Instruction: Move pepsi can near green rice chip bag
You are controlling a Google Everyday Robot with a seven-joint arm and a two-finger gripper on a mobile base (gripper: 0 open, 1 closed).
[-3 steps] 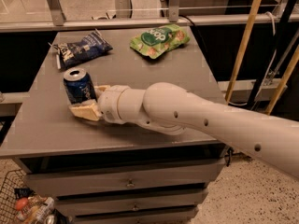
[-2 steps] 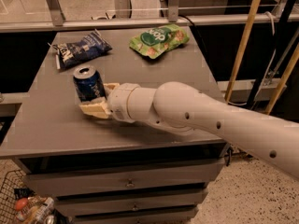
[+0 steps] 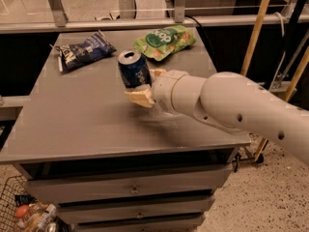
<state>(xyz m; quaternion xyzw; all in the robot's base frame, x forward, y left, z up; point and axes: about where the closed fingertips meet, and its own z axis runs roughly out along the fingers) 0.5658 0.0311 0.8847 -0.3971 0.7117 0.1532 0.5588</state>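
The pepsi can [image 3: 133,69] is dark blue with a silver top. It is held upright, tilted a little, above the middle of the grey table [image 3: 72,120]. My gripper [image 3: 144,86] is shut on the pepsi can, with one tan finger below it and one behind it. The white arm reaches in from the right. The green rice chip bag [image 3: 165,41] lies flat at the table's far right, a short way behind and right of the can.
A dark blue snack bag [image 3: 84,50] lies at the table's far left. Drawers run below the tabletop. A wire basket [image 3: 24,211] with items sits on the floor at lower left. Wooden poles [image 3: 253,30] lean at the right.
The gripper has carried the can from the table's left side to the right and farther back, toward the green bag, and raised it off the surface.
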